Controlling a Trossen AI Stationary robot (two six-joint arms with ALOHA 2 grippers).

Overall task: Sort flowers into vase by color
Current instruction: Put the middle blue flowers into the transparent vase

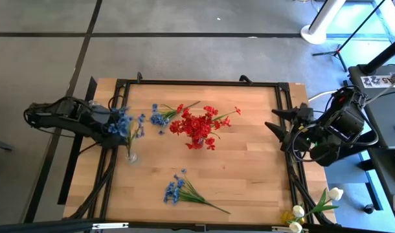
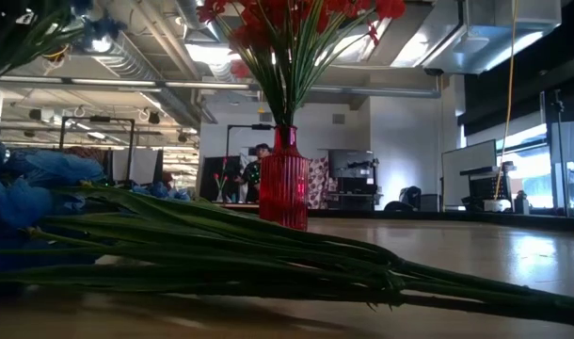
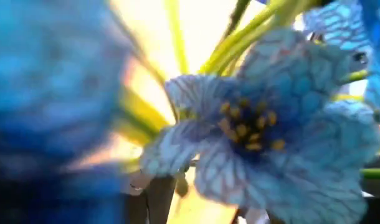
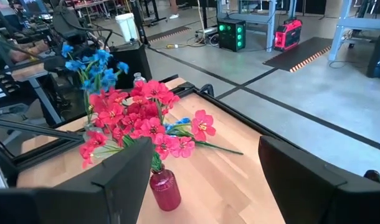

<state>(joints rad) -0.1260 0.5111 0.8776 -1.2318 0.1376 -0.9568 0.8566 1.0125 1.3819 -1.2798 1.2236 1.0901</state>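
Item: red flowers (image 1: 199, 124) in red vase (image 4: 164, 188), mid-tabletop (image 1: 249, 162). Blue sprig (image 1: 123, 123) at clear vase (image 1: 131, 155), under my left pincer (image 1: 113, 126); fingers hidden by blooms, cannot tell. More blue sprigs (image 1: 178, 189) lie loose. Right pincer (image 4: 202, 180) apart, empty, waiting. Risk: withdrawing, I snag blooms and tip the vase.

Grey concrete floor (image 1: 184, 19) crossed by dark seams; exposed ceiling ducts (image 2: 127, 56) lit overhead; bright windows (image 2: 513, 169) seen beyond.
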